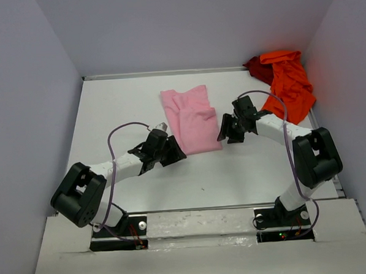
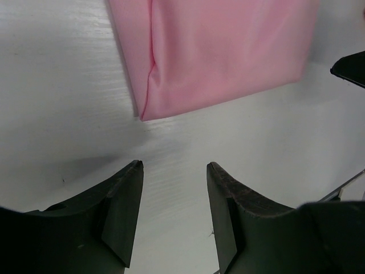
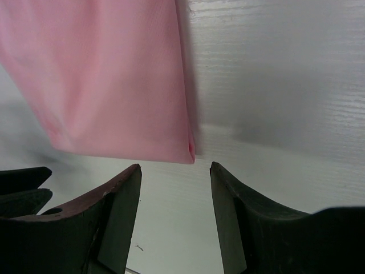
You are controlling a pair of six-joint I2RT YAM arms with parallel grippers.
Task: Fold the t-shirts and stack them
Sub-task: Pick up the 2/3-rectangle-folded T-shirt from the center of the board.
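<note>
Only your top view shows orange-red t-shirt (image 1: 290, 82), dark red t-shirt (image 1: 257, 68), far right. Centre, pink t-shirt (image 1: 191, 119) runs near-far. Open, empty: left fingers (image 2: 122, 205), right fingers (image 3: 114, 211).

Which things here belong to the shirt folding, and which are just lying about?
Job:
- pink shirt, partly folded, mid-table
- orange shirt and dark red shirt, bunched in the far right corner
- left pincer and right pincer, both open, by the pink shirt's near corners

Lying about:
- nothing loose visible; only the table
</note>
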